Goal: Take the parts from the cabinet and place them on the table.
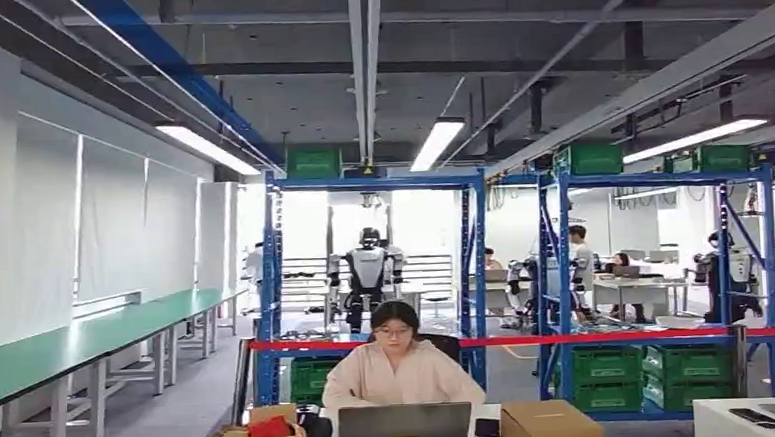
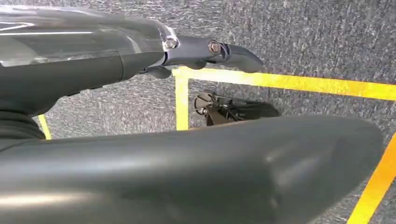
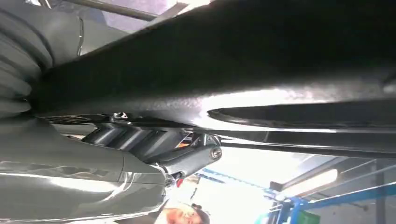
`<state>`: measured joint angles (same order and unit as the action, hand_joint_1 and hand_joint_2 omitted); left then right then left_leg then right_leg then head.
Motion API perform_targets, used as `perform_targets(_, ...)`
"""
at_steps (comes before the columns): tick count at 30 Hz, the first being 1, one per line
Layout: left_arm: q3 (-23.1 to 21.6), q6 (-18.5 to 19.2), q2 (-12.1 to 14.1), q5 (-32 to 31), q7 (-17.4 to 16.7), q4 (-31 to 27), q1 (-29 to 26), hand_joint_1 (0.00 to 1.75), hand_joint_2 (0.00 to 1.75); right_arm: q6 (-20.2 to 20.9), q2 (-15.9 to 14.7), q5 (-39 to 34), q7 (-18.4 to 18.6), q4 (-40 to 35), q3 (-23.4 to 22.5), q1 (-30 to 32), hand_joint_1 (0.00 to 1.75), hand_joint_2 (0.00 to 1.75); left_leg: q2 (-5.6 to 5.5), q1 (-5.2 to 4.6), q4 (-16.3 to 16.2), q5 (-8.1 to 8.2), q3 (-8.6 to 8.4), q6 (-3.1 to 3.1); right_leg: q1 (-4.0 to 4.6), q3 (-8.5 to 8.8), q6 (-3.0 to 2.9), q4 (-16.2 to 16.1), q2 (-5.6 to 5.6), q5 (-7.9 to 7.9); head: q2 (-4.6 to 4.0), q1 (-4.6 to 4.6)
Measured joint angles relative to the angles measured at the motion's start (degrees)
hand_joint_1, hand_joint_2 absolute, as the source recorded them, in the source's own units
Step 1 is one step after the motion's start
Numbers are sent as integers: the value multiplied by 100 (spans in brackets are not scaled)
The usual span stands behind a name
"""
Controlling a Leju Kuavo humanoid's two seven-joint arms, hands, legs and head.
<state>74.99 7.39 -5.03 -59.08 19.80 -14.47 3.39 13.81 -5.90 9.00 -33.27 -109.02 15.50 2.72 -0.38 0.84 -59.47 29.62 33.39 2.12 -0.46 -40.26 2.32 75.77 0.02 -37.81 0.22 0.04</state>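
Note:
In the head view, a blue metal rack (image 1: 270,285) stands ahead past a desk. A second blue rack (image 1: 556,270) to its right carries green crates (image 1: 607,367) on its low shelf. No loose part can be made out from here. My left hand (image 2: 205,51) hangs over grey carpet marked with yellow tape (image 2: 285,81); its fingers are apart and it holds nothing. In the right wrist view my right hand (image 3: 154,144) points up toward the ceiling lights. A broad dark shape covers most of its fingers, so its grip is unclear.
A person (image 1: 399,363) sits at a laptop (image 1: 405,430) straight ahead, behind cardboard boxes (image 1: 548,425). Red tape (image 1: 570,338) runs across the racks. Green-topped benches (image 1: 89,339) line the left wall, and a white table corner (image 1: 710,420) is at the lower right. Another humanoid robot (image 1: 368,275) stands beyond.

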Motion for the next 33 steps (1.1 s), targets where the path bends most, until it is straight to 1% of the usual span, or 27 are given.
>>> perform_targets(1,0,0,0,-6,0,0,-6,0,0,2,0,2,0,0,0,-1,175,175,-9,-1,0,30,-47,-7,0,88,-8,-291,0,273,0,0)
perform_targets(2,0,0,0,-9,0,0,-7,0,0,7,0,2,0,-2,-2,-3,175,175,-17,-2,1,67,-110,-17,2,288,-24,-820,0,631,0,2)
perform_targets(3,0,0,0,-9,2,0,-2,0,0,7,0,2,0,-2,-4,-3,175,175,-24,-5,3,105,-173,-36,6,496,-61,-1328,2,935,0,2)
perform_targets(4,2,0,-4,-9,2,0,-6,0,0,9,0,2,-7,2,-4,-3,175,175,-25,2,25,132,-186,-63,28,596,-105,-1517,11,913,-2,4)
perform_targets(5,4,0,-11,-11,2,0,16,0,0,9,2,4,-9,-4,-4,-3,175,175,-33,-20,9,139,-184,-93,58,610,-129,-1603,11,937,0,0)
perform_targets(7,4,0,-18,-28,2,0,12,0,0,9,0,9,-18,-4,-11,4,175,175,-24,-6,45,135,-161,-160,69,603,-167,-1643,21,872,2,2)
perform_targets(8,7,0,-20,-31,2,0,8,0,0,9,0,7,-20,-9,-22,12,175,175,-22,-10,82,134,-191,-195,67,615,-188,-1669,29,871,2,2)
perform_targets(9,7,-4,-20,-33,2,0,16,0,0,9,2,6,-28,-13,-24,15,175,175,-18,-16,70,180,-208,-225,4,678,-227,-1756,16,895,2,4)
perform_targets(10,7,-4,-22,-33,2,0,22,0,0,9,0,4,-33,-15,-24,19,175,175,-10,-19,-24,229,-183,-245,2,724,-233,-1795,12,894,2,4)
perform_targets(11,9,-2,-24,-39,2,0,25,0,0,9,0,2,-37,-20,-24,16,175,175,-11,-13,-329,395,-26,-262,-1,748,-270,-1800,-6,876,0,2)
perform_targets(13,13,-7,-24,-39,2,0,24,0,0,9,2,2,-37,-20,-24,35,175,175,-11,-5,-1272,776,486,-294,2,789,-311,-1800,-24,833,0,4)
perform_targets(14,18,-9,-24,-39,2,0,5,0,0,9,2,2,-37,-20,-26,42,175,175,-11,-6,-1616,827,692,-305,3,814,-316,-1800,-20,810,0,4)
perform_targets(15,20,-9,-24,-39,0,0,-8,0,0,9,2,2,-37,-20,-26,53,175,175,-10,-4,-1662,731,761,-309,3,854,-312,-1799,-13,782,0,4)
perform_targets(16,22,-9,-24,-39,0,0,-11,0,0,9,2,2,-37,-20,-24,57,175,175,-10,1,-1457,511,706,-304,2,902,-304,-1799,-2,750,0,4)
perform_targets(18,26,-9,-24,-39,0,0,2,0,0,11,2,2,-37,-20,-24,53,175,175,-7,6,-492,-133,331,-267,1,1037,-269,-1799,4,663,0,4)
perform_targets(19,28,-9,-24,-39,0,0,-4,0,0,13,2,2,-37,-18,-24,50,175,175,-7,-2,-176,-235,185,-239,1,1074,-234,-1800,3,614,-2,4)
perform_targets(20,31,-7,-24,-39,2,0,11,0,0,18,2,0,-37,-15,-26,38,175,175,-5,-27,-91,-193,150,-219,46,1067,-191,-1771,15,589,-2,9)
perform_targets(22,31,-7,-26,-39,0,0,17,0,0,28,2,4,-37,-17,-28,38,175,175,-6,-46,-55,-134,152,-169,29,1046,-153,-1803,19,595,0,7)
perform_targets(23,31,-9,-26,-39,0,0,7,0,0,44,2,7,-37,-17,-26,36,175,175,-9,-56,-53,-120,150,-142,18,1067,-118,-1831,13,591,-2,7)
perform_targets(25,35,-11,-35,-39,4,0,9,0,0,44,2,2,-37,-26,-35,30,175,175,-9,2,32,-125,67,-81,14,1091,-43,-1736,12,484,0,7)
perform_targets(26,35,-11,-33,-37,9,0,20,0,0,44,2,2,-42,-31,-37,14,175,175,-8,7,51,-113,39,-52,10,938,-24,-1444,11,330,0,7)
perform_targets(28,37,-9,-37,-39,7,0,30,0,0,44,2,0,-37,-26,-42,24,175,175,-8,6,53,-79,12,-19,-4,444,5,-564,10,-6,-2,4)
perform_targets(29,37,-9,-39,-39,7,0,27,0,0,46,2,2,-37,-24,-42,38,175,175,-9,5,53,-56,-5,-13,-4,174,13,-145,10,-102,-2,4)
perform_targets(30,37,-9,-39,-42,9,0,22,0,0,46,2,2,-35,-22,-42,46,175,175,-10,5,53,-29,-40,-15,-4,48,19,-24,10,-23,-2,4)
perform_targets(31,37,-7,-39,-42,7,0,11,0,0,46,2,2,-35,-22,-44,47,175,175,-13,5,53,4,-90,-19,-4,64,16,-175,10,178,-2,4)
perform_targets(32,37,-9,-39,-42,9,0,3,0,0,46,2,2,-35,-22,-44,47,175,175,-18,3,53,43,-152,-30,-2,193,9,-565,10,481,-2,4)
perform_targets(33,39,-9,-39,-42,9,0,5,0,0,46,2,2,-35,-24,-46,47,175,175,-24,1,53,86,-220,-43,-1,382,-19,-1058,10,806,-2,4)
